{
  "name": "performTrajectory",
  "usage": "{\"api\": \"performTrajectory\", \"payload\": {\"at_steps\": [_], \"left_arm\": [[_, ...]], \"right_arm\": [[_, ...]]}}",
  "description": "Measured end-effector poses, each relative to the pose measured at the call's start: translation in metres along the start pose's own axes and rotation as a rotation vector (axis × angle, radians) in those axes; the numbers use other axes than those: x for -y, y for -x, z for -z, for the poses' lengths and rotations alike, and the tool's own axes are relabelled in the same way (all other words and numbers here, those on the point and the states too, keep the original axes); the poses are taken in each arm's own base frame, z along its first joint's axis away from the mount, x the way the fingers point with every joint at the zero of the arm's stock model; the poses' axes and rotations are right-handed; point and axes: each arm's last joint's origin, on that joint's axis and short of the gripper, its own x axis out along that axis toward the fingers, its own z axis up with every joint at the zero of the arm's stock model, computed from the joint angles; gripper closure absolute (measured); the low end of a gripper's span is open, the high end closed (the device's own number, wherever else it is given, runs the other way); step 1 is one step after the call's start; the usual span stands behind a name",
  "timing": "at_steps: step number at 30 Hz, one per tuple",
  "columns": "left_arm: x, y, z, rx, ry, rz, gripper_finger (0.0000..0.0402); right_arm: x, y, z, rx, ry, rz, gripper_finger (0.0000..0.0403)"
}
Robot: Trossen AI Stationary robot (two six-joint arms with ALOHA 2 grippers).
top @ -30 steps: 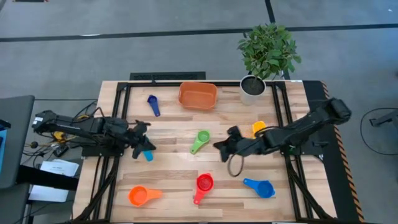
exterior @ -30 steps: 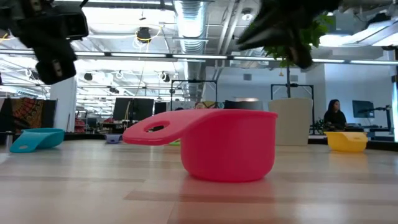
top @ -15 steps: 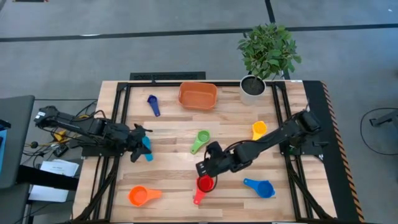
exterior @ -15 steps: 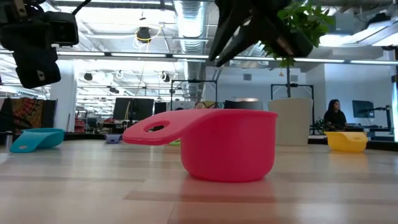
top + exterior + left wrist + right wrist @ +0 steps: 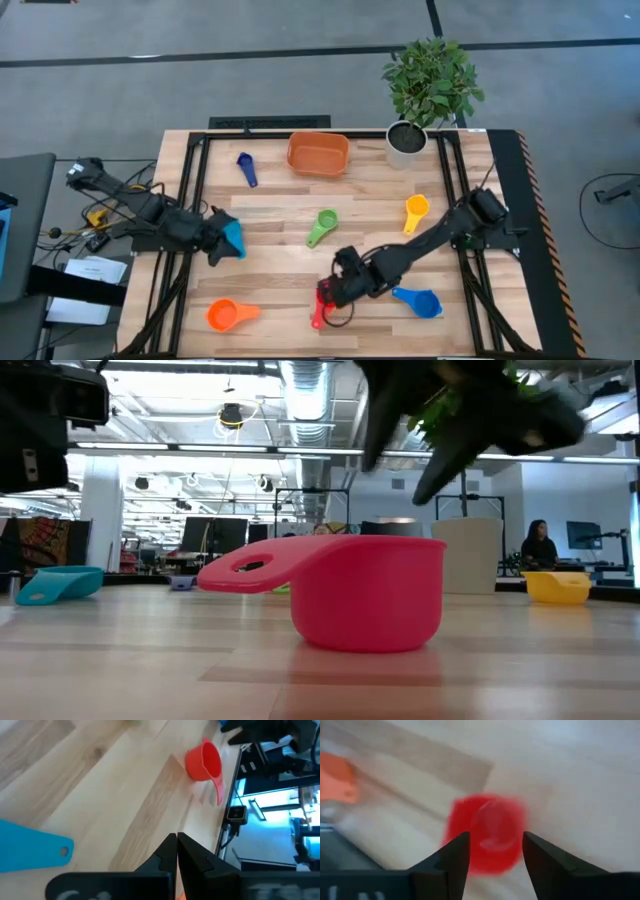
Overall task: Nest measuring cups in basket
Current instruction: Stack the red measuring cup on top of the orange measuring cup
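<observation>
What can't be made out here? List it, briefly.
- Bowl of the red cup: in the high view the right gripper covers it, and only the handle shows.
- Whether that gripper touches the cup: the right wrist view shows open fingers on either side, but contact is unclear.
- Bowl of the light blue cup: the left wrist view's edge cuts it off, beside the shut left gripper.

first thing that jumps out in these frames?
The right gripper, jaws open, hangs right over the red cup at the table's front middle, the cup showing between its fingers in the right wrist view. The other cups lie scattered on the wood, and the orange basket at the back holds none.
</observation>
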Motion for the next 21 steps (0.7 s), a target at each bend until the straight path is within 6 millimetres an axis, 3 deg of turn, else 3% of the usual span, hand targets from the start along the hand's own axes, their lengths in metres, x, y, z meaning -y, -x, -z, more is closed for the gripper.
{"api": "performTrajectory", "payload": {"at_steps": [5, 13, 21], "left_arm": [[0.0, 0.0, 0.009, -0.025, -0.083, -0.028, 0.0401], [-0.007, 0.002, 0.016, -0.128, -0.172, -0.083, 0.0401], [-0.007, 0.002, 0.016, -0.14, -0.236, -0.078, 0.0402]], "right_arm": [[0.01, 0.004, 0.021, 0.004, -0.107, 0.058, 0.0205], [0.014, 0.004, 0.019, 0.024, -0.16, 0.103, 0.0231], [0.013, -0.032, 0.009, 0.014, -0.172, 0.128, 0.0232]]}}
